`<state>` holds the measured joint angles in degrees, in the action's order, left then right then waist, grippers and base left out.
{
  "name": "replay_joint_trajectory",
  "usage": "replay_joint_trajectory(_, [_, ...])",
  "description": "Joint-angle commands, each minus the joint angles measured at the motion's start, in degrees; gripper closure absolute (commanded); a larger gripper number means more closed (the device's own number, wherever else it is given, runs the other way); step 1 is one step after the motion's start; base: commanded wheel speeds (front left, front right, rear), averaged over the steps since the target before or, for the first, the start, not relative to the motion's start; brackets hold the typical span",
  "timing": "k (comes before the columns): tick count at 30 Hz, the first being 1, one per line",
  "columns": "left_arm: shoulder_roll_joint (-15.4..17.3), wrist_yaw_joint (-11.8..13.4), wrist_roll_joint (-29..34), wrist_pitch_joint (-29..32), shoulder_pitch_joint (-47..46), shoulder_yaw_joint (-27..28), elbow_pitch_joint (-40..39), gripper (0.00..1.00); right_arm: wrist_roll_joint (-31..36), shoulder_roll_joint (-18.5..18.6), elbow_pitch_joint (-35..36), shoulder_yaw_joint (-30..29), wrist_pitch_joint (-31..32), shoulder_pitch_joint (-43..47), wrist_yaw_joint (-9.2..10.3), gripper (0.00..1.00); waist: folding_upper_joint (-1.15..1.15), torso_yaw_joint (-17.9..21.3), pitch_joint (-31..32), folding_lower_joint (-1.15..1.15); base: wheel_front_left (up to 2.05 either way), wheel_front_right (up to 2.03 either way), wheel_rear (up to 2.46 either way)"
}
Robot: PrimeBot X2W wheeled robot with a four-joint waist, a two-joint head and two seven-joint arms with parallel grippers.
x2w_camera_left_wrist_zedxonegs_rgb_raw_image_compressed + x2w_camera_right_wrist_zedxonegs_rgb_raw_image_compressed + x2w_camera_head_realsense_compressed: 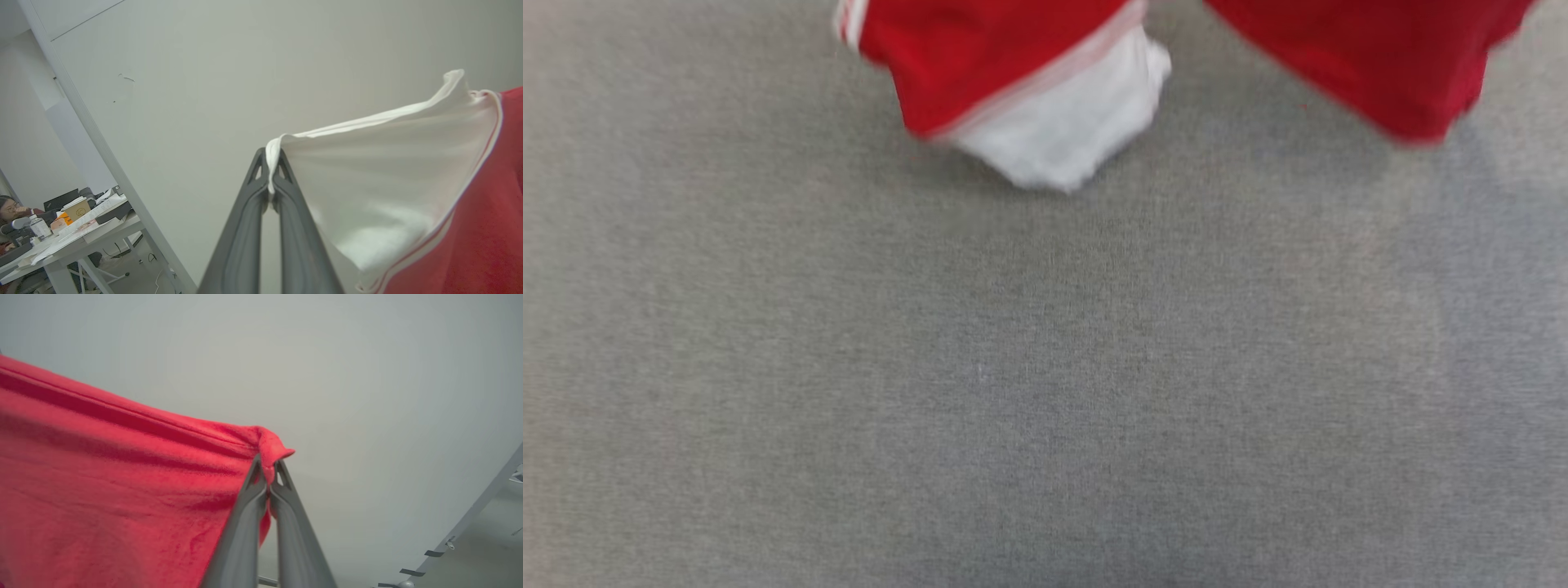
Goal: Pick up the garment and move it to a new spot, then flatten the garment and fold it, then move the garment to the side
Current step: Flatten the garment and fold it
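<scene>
The left end effector (272, 163) is clamped on the white sleeve hem of the garment (482, 212), whose cloth spreads toward 3 o'clock. The right end effector (267, 467) pinches a red edge, with cloth spreading toward 9 o'clock. In the head view the blurred garment sits at 12 o'clock over the grey surface (1045, 367). I cannot tell whether it touches.

One garment (980, 65): body plain red; sleeve (1070, 122) white; trim (1045, 77) at the sleeve seam in thin red and white stripes; table (1045, 367): mottled grey, fine woven fleck; left pincer (273, 179): dark grey, unpatterned; right pincer (267, 473): mid grey, unpatterned; wall (245, 61): pale grey-white, plain; background table (94, 239): white; box (77, 209) on it: tan with a darker printed mark; object (63, 216) beside the box: orange.
</scene>
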<state>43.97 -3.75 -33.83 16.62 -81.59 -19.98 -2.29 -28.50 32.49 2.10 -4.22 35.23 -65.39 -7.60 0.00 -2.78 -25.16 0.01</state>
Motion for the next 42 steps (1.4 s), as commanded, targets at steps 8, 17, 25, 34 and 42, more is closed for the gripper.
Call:
replay_joint_trajectory(8, [-5.19, -2.66, 7.54, -7.68, -23.34, -3.93, 20.37, 1.0, 7.06, -2.97, -15.82, 4.75, -8.81, -18.34, 0.11, 1.0, 0.0, 0.96, -14.56, -0.01, 0.0, 0.0, 0.0])
replay_joint_trajectory(17, [-9.95, -3.44, 12.09, -21.4, -32.31, -8.86, 38.52, 1.0, 12.36, -6.81, -29.55, 7.31, -18.88, -28.05, 0.11, 1.0, 0.0, -0.11, -17.34, -0.01, 0.0, 0.0, 0.0])
replay_joint_trajectory(25, [-15.23, -3.71, 8.03, -29.22, -21.12, -15.37, 45.02, 1.0, 10.39, -7.59, -34.48, 11.76, -24.63, -23.69, 0.11, 1.0, 0.0, -2.69, -17.06, -0.01, 0.0, 0.0, 0.0])
replay_joint_trajectory(34, [-20.27, -3.72, 3.22, -31.54, -4.26, -16.0, 45.2, 1.0, 4.33, -8.97, -37.39, 16.92, -30.44, -10.86, 0.11, 1.0, 0.0, -3.5, -10.22, -0.01, 0.0, 0.0, 0.0])
replay_joint_trajectory(42, [-21.72, -3.61, 2.45, -31.6, 15.89, -15.48, 40.69, 1.0, -2.77, -8.76, -39.24, 20.92, -32.65, 4.77, 0.11, 1.0, 0.0, -3.91, -0.36, -0.01, 0.0, 0.0, 0.0])
